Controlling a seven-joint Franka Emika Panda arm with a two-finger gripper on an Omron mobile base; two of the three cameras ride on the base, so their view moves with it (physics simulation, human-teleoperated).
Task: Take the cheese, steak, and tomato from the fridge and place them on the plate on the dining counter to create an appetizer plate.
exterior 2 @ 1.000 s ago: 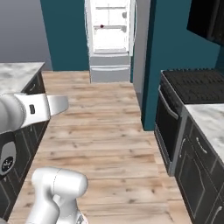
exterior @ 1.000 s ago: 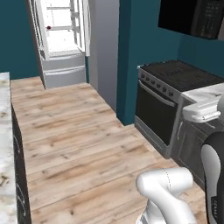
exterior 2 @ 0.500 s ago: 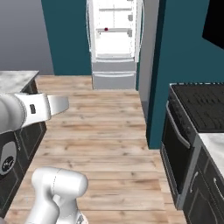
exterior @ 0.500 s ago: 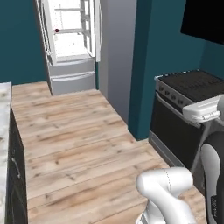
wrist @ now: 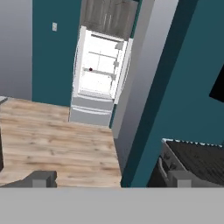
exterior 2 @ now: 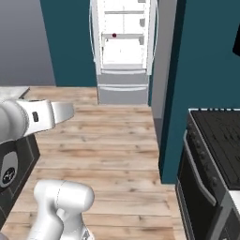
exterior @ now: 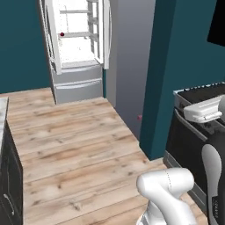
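Note:
The fridge (exterior: 77, 44) stands open at the far end of the wood floor, its white shelves lit, also seen in the right base view (exterior 2: 124, 47) and the hand view (wrist: 100, 74). A small dark red tomato (exterior: 62, 34) sits on the lower visible shelf at the left (exterior 2: 114, 35) (wrist: 90, 69). Cheese and steak are too small to make out at this distance. The plate is out of view. My gripper (wrist: 112, 179) is open with nothing between its fingertips (wrist: 43, 178), still far from the fridge and pointing towards it.
A teal wall column (exterior: 176, 66) juts out on the right, with a black stove (exterior 2: 215, 154) just in front of it. A marble-topped counter with a dark base (exterior 2: 11, 91) edges the left; I cannot tell whether it is the dining counter. Open wood floor (exterior: 74, 132) leads to the fridge.
The base has driven forward towards the fridge, so the fridge looks bigger and the stove and teal column have slid right. The gripper has stayed open.

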